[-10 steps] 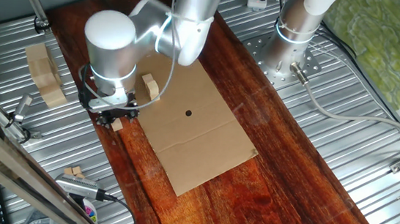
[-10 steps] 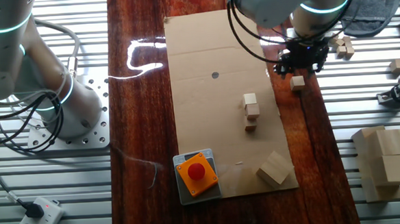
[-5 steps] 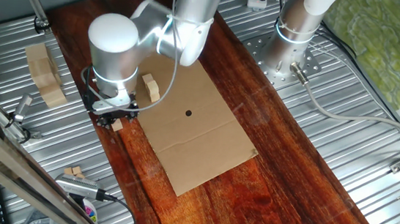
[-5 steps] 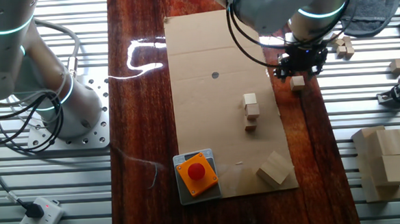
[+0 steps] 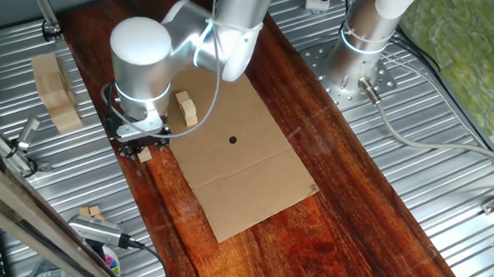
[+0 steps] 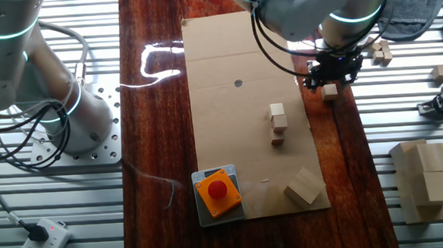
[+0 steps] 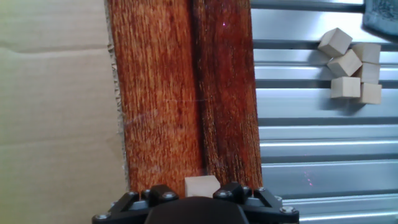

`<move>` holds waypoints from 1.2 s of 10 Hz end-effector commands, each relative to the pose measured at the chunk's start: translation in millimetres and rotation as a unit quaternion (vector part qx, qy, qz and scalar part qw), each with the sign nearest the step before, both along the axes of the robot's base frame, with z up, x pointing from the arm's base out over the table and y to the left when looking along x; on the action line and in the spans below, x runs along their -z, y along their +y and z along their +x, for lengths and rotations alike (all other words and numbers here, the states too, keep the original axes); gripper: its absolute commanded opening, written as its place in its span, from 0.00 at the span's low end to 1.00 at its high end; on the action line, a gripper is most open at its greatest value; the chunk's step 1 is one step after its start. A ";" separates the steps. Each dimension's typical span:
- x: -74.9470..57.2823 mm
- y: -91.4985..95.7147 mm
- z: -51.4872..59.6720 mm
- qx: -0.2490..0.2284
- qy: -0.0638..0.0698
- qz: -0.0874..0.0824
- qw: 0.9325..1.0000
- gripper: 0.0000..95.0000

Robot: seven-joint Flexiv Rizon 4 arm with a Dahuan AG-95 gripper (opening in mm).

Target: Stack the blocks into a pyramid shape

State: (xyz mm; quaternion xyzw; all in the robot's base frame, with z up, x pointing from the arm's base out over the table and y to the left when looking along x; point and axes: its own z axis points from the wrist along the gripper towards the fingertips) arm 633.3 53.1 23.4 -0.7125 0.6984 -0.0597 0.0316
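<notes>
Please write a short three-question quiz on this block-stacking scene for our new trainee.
1. True or false: the gripper hovers over the cardboard sheet.
2. The block between the fingers rests on: A) wooden board B) cardboard C) metal slats.
3. In the hand view, how many loose blocks lie on the metal slats?

Key: 1 false; 2 A; 3 six.

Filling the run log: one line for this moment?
gripper: over block on wooden board | grasp: unclear | pyramid: not built
</notes>
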 end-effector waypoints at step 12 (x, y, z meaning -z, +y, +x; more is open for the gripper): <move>-9.8 -17.0 -4.0 -0.003 -0.011 0.008 1.000 0.00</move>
